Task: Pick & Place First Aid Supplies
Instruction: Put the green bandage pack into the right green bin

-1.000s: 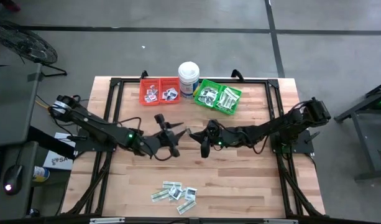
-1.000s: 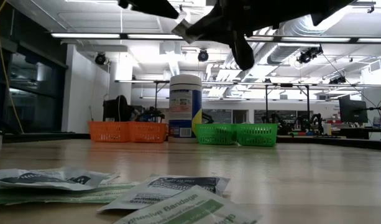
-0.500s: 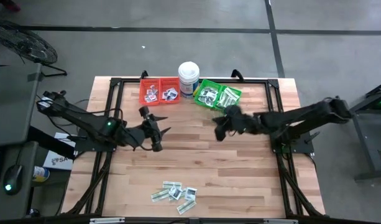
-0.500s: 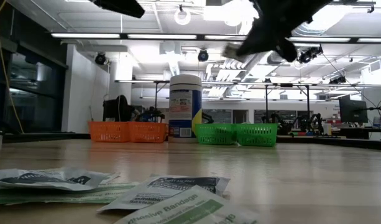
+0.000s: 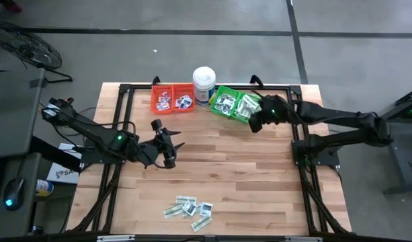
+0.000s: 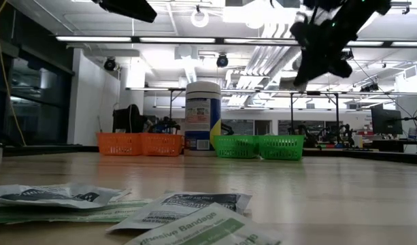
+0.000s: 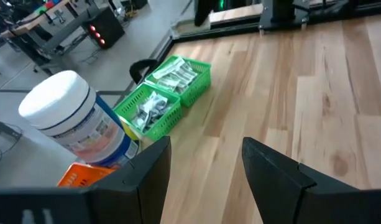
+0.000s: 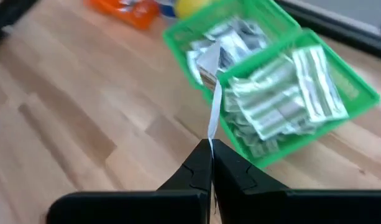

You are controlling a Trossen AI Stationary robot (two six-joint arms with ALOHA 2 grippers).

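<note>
My right gripper point(image 5: 254, 125) hangs just off the near right corner of the green bins point(image 5: 236, 104), shut on a thin white packet point(image 8: 214, 115) that shows edge-on. More first aid supplies lie in a loose pile point(image 5: 189, 208) near the table's front edge, and others fill the green bins point(image 8: 271, 93) and the red bins point(image 5: 172, 97). My left gripper point(image 5: 172, 149) hovers over the table's middle left, open, with nothing between its fingers point(image 7: 206, 168). My right gripper pinches the packet by one end point(image 8: 210, 142) between its two fingertips. The fingers slant downward, coming from the table's right side. The packet sticks out beyond the fingertips, lifted clear of the table, with its free end point(image 8: 217, 90) over the green bin's near wall.
A tall white tub point(image 5: 204, 84) stands between the red and green bins at the table's far edge. Bare wood lies between the bins and the pile point(image 6: 174, 211) at the front. Black frame rails point(image 5: 296, 144) run along both table sides.
My right gripper has swung from the table's middle toward the far right, up to the green bins, carrying the packet. My left gripper has drawn back toward the table's left, away from the spot where the two grippers met.
</note>
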